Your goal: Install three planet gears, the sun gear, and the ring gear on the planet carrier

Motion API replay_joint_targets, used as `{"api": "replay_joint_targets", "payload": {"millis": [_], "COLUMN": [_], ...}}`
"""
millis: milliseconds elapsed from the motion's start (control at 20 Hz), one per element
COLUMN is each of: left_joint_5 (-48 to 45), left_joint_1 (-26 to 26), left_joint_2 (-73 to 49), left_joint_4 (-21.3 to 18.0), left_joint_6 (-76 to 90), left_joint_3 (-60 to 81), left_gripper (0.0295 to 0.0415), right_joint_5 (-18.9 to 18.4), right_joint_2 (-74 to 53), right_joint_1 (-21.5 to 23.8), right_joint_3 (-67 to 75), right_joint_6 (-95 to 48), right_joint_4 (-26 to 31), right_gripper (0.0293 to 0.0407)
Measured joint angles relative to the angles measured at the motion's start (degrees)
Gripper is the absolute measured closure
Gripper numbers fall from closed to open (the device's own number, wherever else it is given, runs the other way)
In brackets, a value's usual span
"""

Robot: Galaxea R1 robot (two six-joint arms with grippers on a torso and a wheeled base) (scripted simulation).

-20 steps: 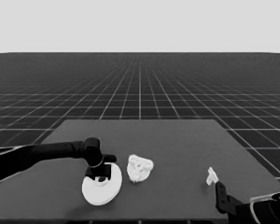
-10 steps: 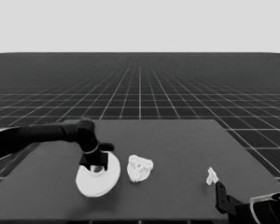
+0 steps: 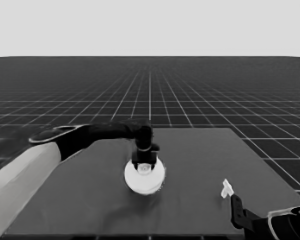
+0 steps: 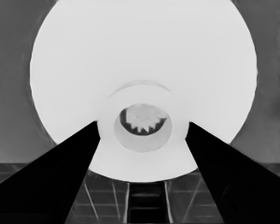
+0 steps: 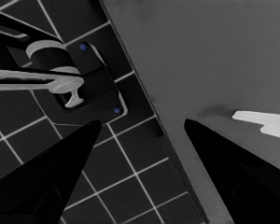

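My left gripper (image 3: 144, 163) is shut on the raised centre hub of the ring gear (image 3: 145, 179), the larger round part, at the middle of the table. In the left wrist view the ring gear (image 4: 144, 56) fills the picture, and my left gripper (image 4: 143, 125) has a finger on each side of the hub. A toothed gear (image 4: 142, 119) shows through the hub's hole. The planet carrier and the other gears are hidden beneath the ring gear. I cannot tell whether it rests on them or hangs just above. My right gripper (image 3: 236, 204) waits open at the table's near right corner.
A thin white piece (image 3: 226, 189) lies near the table's right front corner, just beyond the right gripper; it also shows as the thin white piece (image 5: 266, 122) in the right wrist view. Dark machinery (image 5: 65, 88) sits past the table's edge (image 5: 144, 93).
My left arm has carried the ring gear rightwards from the table's left part to the spot where the planet carrier with its gears lay. They are now covered. The right arm has not moved.
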Motion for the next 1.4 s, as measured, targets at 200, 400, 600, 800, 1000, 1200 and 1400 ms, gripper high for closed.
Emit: {"api": "replay_joint_targets", "payload": {"millis": [200,400,600,800,1000,1200,1400], "left_joint_5": [-0.40,-1.42,-2.00,-2.08,-2.07,-2.07,-2.07], "left_joint_1": [0.16,3.80,5.38,5.49,6.06,6.20,6.25], "left_joint_2": [4.06,4.97,5.32,5.37,5.31,5.31,5.31], "left_joint_4": [0.00,3.49,5.09,5.28,5.26,5.26,5.26], "left_joint_6": [2.71,4.19,4.91,4.97,6.34,8.26,10.25], "left_joint_3": [-6.66,-9.26,-10.47,-10.57,-10.64,-10.64,-10.64], "left_gripper": [0.0362,0.0362,0.0362,0.0362,0.0362,0.0362,0.0362], "right_joint_5": [0.00,0.00,0.00,0.00,0.00,0.00,0.00], "right_joint_2": [0.00,0.00,0.00,0.00,0.00,0.00,0.00], "right_joint_1": [0.00,0.00,0.00,0.00,0.00,0.00,0.00], "right_joint_3": [0.00,0.00,0.00,0.00,0.00,0.00,0.00], "right_joint_6": [0.00,0.00,0.00,0.00,0.00,0.00,0.00], "right_joint_4": [0.00,0.00,0.00,0.00,0.00,0.00,0.00], "right_gripper": [0.0315,0.0315,0.0315,0.0315,0.0315,0.0315,0.0315]}}
